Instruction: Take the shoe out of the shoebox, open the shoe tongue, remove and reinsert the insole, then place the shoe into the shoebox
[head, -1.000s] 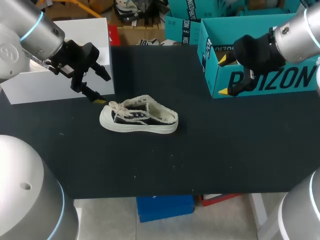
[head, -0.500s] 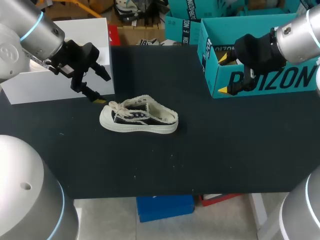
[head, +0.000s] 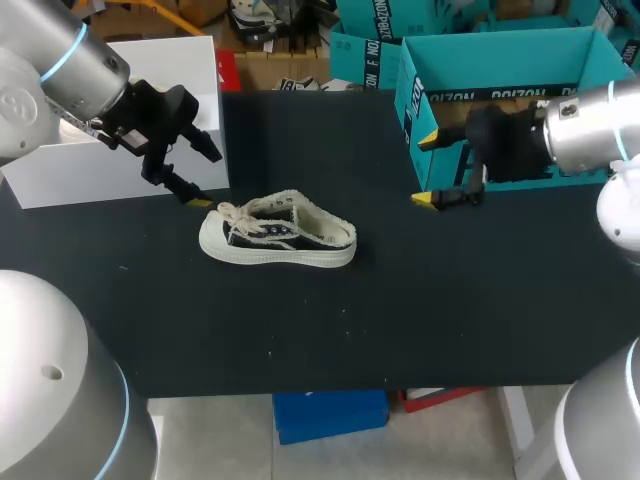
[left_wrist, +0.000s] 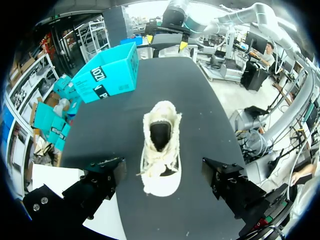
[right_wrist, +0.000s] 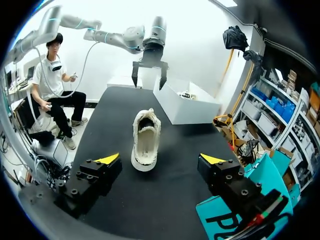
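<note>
A small black sneaker with cream sole and frayed cream trim (head: 278, 236) lies on its sole on the black table, toe toward my left arm. My left gripper (head: 207, 178) hangs open just beyond the toe, up and left of it. In the left wrist view the sneaker (left_wrist: 160, 150) lies ahead between the spread fingers of the left gripper (left_wrist: 162, 172), untouched. The open teal shoebox (head: 410, 90) stands at the back right. In front of its near corner my right gripper (head: 427, 170) is open and empty. From the right wrist, the sneaker's heel (right_wrist: 145, 140) faces that gripper (right_wrist: 160, 159).
A white box (head: 60, 170) stands at the back left, behind my left gripper. The black table (head: 400, 320) runs bare from the sneaker to the front edge. The teal shoebox wall (right_wrist: 235, 215) sits close beside my right gripper's finger.
My right gripper has dropped from the shoebox's front wall toward the table and turned its yellow tips to the left, toward the sneaker. The left arm and the sneaker have stayed put.
</note>
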